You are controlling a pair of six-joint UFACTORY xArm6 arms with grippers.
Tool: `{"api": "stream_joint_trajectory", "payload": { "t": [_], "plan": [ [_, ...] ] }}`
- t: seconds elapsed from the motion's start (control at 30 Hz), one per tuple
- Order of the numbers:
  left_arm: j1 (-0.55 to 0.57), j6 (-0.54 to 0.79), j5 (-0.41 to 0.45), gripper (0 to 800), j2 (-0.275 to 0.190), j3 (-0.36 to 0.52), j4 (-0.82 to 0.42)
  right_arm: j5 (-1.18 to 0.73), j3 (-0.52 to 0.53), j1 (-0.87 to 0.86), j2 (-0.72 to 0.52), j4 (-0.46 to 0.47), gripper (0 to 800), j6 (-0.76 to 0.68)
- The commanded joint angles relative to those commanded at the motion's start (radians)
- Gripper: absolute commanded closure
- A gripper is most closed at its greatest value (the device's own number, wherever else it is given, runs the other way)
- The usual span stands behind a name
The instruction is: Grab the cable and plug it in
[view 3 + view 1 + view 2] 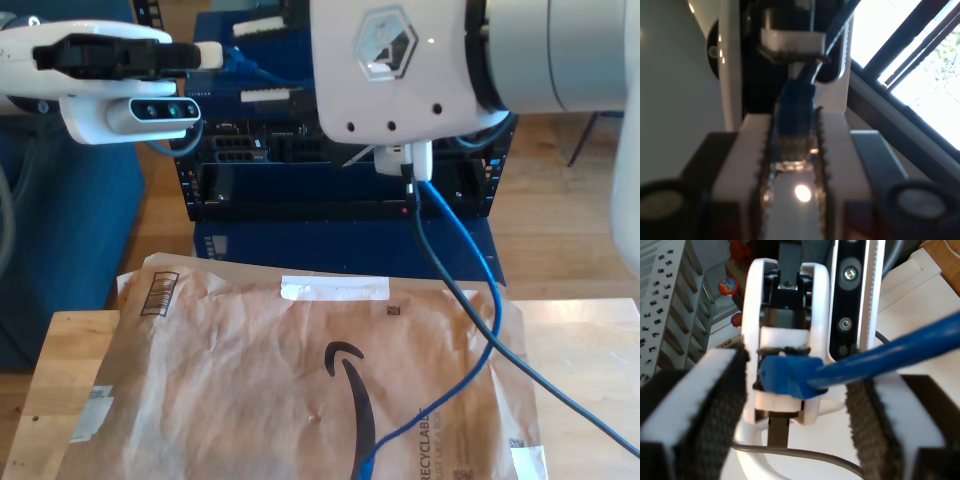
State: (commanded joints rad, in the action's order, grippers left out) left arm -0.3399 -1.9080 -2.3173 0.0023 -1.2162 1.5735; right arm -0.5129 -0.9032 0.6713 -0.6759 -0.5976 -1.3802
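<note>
A large brown paper package (250, 380) is spread over the wooden table (60, 350), and behind the table a dark equipment rack (300, 170) with rows of ports is seen; it is judged that the socket is to be found there, but which port is meant cannot be told. Two white arms are held above the table in the exterior view, one at the exterior view's upper left and one large and close at its upper right; which of them is the first cannot be decided from the wrist views. The cable (470, 260) is hung down from under the close arm and is laid in a loop on the package, with its free end (368, 465) resting near the lower edge of the exterior view. One plug (795, 112) of the cable is clamped between the jaws of my first gripper (792, 150), so the grabbing is judged to be done. The jaws of my second gripper (800, 410) are kept apart, with the cable passed between the pads and, as far as is seen, not pressed by them. The plugging is not yet done: the plug is held in the air, well apart from the rack.
</note>
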Motion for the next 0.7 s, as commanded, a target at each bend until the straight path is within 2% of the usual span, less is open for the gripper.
{"api": "stream_joint_trajectory", "payload": {
  "t": [0.1,0.2,0.23,0.27,0.33,0.43,0.5,0.53,0.63,0.7],
  "plan": [
    [0.0,0.0,0.0,787,0.0,-0.002,0.0,0.0,0.0,0.0,0.0,0.0,606,0.0],
    [0.002,0.0,0.0,780,0.0,0.0,0.0,0.0,0.0,0.002,0.0,-0.002,767,-0.003],
    [0.003,0.0,-0.002,760,0.0,0.003,0.0,0.0,0.0,0.002,0.002,-0.002,777,-0.003],
    [0.003,0.002,-0.005,683,0.0,0.006,0.0,0.0,0.0,0.002,0.003,-0.002,791,-0.005],
    [0.008,0.012,-0.011,475,0.003,0.012,0.011,0.0,0.0,0.002,0.005,-0.002,794,-0.006],
    [0.008,0.025,-0.008,215,0.002,0.051,0.123,0.0,-0.002,0.002,0.009,-0.003,794,-0.008],
    [0.005,0.037,-0.008,167,0.002,0.048,0.149,0.0,-0.002,0.002,0.018,-0.008,794,-0.008],
    [0.005,0.04,-0.008,116,0.0,0.048,0.147,0.0,-0.002,0.002,0.021,-0.008,794,-0.008],
    [-0.002,0.058,0.035,16,-0.003,0.044,0.146,0.0,-0.011,-0.005,0.043,-0.008,794,-0.038],
    [-0.021,0.078,0.095,7,-0.003,0.044,0.144,-0.002,-0.018,-0.011,0.072,-0.003,796,-0.068]
  ]
}}
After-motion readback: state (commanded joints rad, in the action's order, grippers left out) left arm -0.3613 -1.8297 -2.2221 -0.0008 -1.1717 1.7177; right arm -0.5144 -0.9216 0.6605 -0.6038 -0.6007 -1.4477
